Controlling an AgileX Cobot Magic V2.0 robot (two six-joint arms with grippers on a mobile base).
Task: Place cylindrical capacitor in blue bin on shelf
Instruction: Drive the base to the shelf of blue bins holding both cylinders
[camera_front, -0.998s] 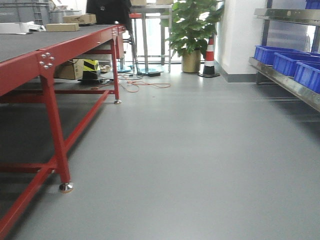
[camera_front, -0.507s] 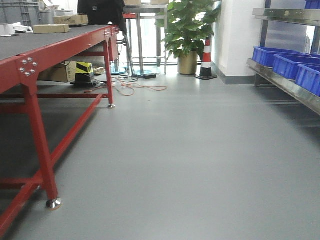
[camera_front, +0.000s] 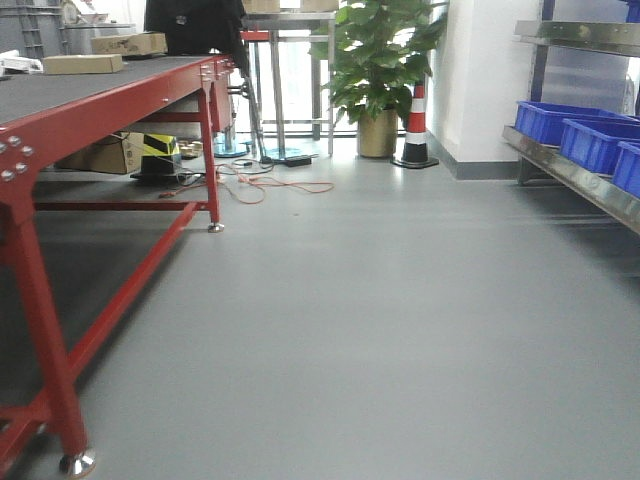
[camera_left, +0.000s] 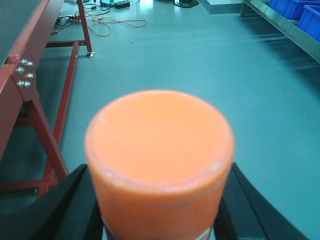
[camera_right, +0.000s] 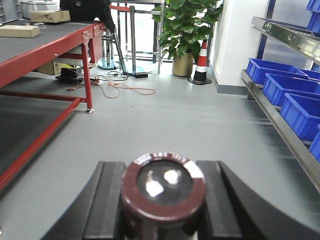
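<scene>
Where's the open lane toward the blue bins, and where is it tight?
The grey floor lies bare between the red table and the shelf. Crowded at the far end: cables, plant, traffic cone.

the left pincer (camera_left: 159, 212) and the right pincer (camera_right: 163, 207) are both matte black, with broad, flat, smooth-edged jaws.

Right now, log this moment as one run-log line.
left gripper: shut on orange cylinder | right gripper: shut on cylindrical capacitor | shelf: ahead right, blue bins on it | placement: not yet done
</scene>
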